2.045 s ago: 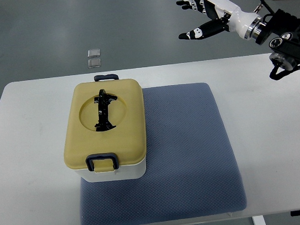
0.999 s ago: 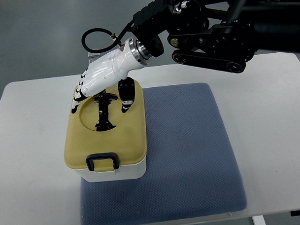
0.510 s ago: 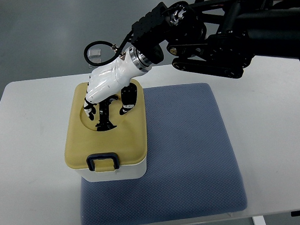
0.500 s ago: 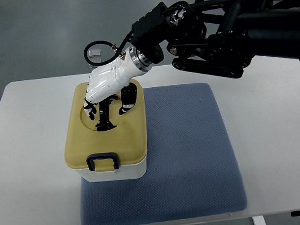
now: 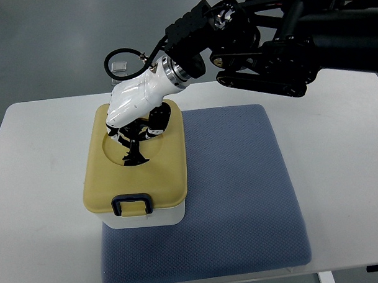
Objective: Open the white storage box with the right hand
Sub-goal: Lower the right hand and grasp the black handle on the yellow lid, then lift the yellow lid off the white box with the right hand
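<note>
The white storage box [image 5: 142, 216] stands on the left part of a blue-grey mat, topped by a tan lid [image 5: 137, 174] with a round recess. A black handle [image 5: 133, 149] lies in that recess. My right hand [image 5: 134, 128], white with black finger segments, reaches in from the upper right and its fingers are curled around the far end of the handle. The lid looks slightly tilted on the box. A dark blue latch [image 5: 131, 203] sits at the lid's near edge. The left arm is out of sight.
The blue-grey mat [image 5: 240, 195] covers the middle of the white table [image 5: 42, 202]. My black forearm [image 5: 278, 39] spans the upper right above the table's far edge. Two small clear squares [image 5: 118, 65] lie on the grey floor beyond the table.
My right hand came in from the upper right, dropped onto the lid and curled its fingers around the black handle. The lid has shifted slightly, its far end lifting.
</note>
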Motion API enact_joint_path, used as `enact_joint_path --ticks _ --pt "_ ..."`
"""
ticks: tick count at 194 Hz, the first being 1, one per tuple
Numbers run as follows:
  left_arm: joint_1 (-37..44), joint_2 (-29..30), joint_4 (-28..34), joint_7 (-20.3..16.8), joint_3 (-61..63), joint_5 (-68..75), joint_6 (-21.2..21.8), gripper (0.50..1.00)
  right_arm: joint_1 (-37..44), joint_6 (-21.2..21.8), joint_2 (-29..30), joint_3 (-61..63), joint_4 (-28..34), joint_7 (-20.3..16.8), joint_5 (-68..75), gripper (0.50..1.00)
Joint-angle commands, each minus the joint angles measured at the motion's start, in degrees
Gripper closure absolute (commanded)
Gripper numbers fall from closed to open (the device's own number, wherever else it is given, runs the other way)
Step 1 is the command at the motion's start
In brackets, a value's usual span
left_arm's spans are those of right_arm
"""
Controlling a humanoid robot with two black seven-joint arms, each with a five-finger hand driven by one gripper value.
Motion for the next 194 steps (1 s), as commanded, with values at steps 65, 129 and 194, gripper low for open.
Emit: enact_joint_path --ticks 65,129,194 --pt "0.0 0.0 0.1 0.0 0.0 0.0 0.0 0.5 2.3 -0.1 -0.5 2.3 0.0 0.0 1.0 1.0" --pt "0.0 0.0 0.0 0.0 0.0 0.0 0.0 0.5 4.7 -0.2 -4.2 4.6 -0.3 0.0 2.0 1.0" --pt "0.0 0.0 0.0 0.0 0.0 0.0 0.0 0.5 1.1 -4.9 -16.4 4.5 -0.6 0.0 2.1 1.0"
